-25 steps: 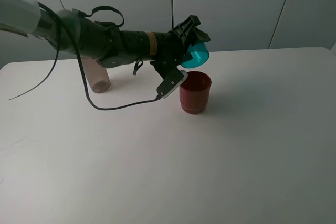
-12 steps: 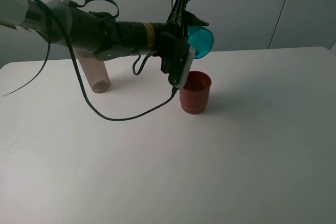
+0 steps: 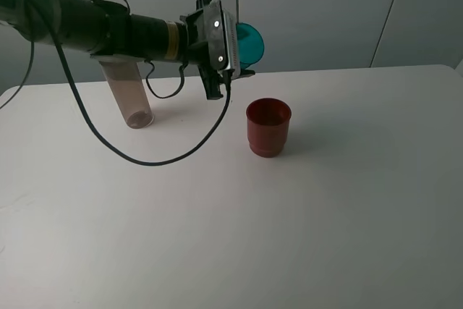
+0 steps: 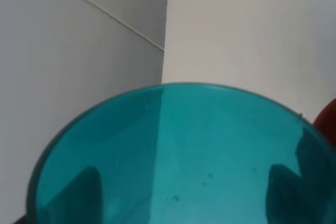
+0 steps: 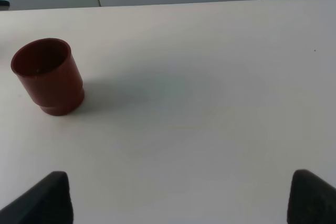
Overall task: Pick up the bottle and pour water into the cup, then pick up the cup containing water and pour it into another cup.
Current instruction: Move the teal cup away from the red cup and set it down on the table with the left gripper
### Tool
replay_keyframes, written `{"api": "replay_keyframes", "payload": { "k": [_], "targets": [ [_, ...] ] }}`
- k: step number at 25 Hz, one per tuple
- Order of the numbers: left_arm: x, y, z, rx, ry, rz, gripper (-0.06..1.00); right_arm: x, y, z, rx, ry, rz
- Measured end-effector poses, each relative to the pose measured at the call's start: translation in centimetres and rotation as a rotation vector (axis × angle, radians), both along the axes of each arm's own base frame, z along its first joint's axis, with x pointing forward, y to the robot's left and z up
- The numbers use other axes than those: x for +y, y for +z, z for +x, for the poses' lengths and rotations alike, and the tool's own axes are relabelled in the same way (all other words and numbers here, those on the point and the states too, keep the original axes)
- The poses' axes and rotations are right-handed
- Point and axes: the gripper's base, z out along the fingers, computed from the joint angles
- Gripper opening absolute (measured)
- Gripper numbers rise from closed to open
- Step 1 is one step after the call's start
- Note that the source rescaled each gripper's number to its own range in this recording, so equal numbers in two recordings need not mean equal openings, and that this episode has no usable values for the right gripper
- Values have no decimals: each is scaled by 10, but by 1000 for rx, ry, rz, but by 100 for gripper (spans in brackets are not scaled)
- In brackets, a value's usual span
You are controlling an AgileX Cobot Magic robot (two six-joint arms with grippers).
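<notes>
I see the teal cup (image 3: 249,43) up in the air, clamped in my left gripper (image 3: 230,45), lying roughly on its side and set back to the left of the dark red cup (image 3: 268,127) rather than over its mouth; in the left wrist view the teal cup (image 4: 184,156) fills the lower frame, and two dark finger shapes show through its wall, one finger (image 4: 84,195) on each side, so the jaws are closed on it; a sliver of the red cup shows at that view's edge. The red cup stands upright on the white table (image 3: 347,215), near the middle; I cannot tell whether it holds water. The bottle (image 3: 129,95) stands on the table at the far left, leaning a little, partly behind my left arm (image 3: 94,27), well apart from the red cup. My right gripper (image 5: 173,198) hangs over bare table with its two fingertips spread wide, holding nothing; the red cup (image 5: 48,75) sits well ahead of it.
</notes>
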Motion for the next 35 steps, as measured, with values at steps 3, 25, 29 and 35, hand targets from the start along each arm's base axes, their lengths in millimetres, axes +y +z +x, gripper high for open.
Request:
{"api": "replay_keyframes", "payload": {
  "k": [3,25,29,35],
  "targets": [
    [13,0,5,103,41,-66,9,0,0,0,0,0,0],
    [48,-60,-33,303,284,-312,9,0,0,0,0,0,0],
    [56,-75,-32,337,312,-327,9,0,0,0,0,0,0],
    [63,-97,-31,361,272,-353,9,0,0,0,0,0,0]
  ]
}}
